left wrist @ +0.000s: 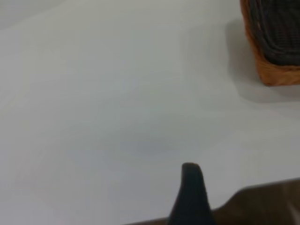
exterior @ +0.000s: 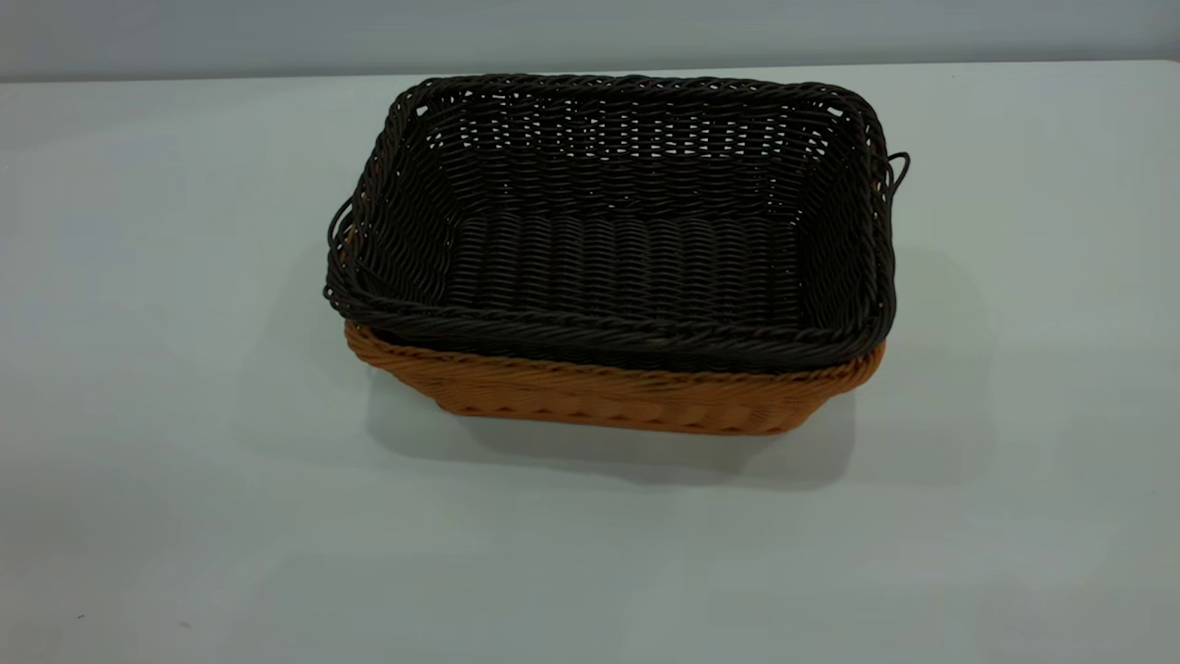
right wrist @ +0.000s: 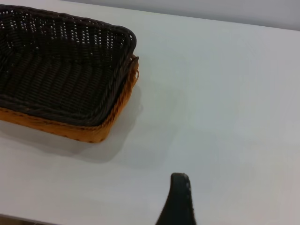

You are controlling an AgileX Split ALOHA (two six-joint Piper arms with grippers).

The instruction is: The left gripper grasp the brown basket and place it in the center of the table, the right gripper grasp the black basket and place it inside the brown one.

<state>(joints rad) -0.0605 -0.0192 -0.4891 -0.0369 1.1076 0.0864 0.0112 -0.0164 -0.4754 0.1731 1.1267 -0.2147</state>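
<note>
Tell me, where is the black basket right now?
In the exterior view the black basket sits nested inside the brown basket, near the middle of the white table; no end effector touches it.

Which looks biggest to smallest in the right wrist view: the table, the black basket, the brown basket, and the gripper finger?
1. The table.
2. The black basket.
3. The brown basket, mostly hidden beneath it, so only its showing part ranks here.
4. The right gripper's finger; it sits nearest the camera, so its rank is unsure.
</note>
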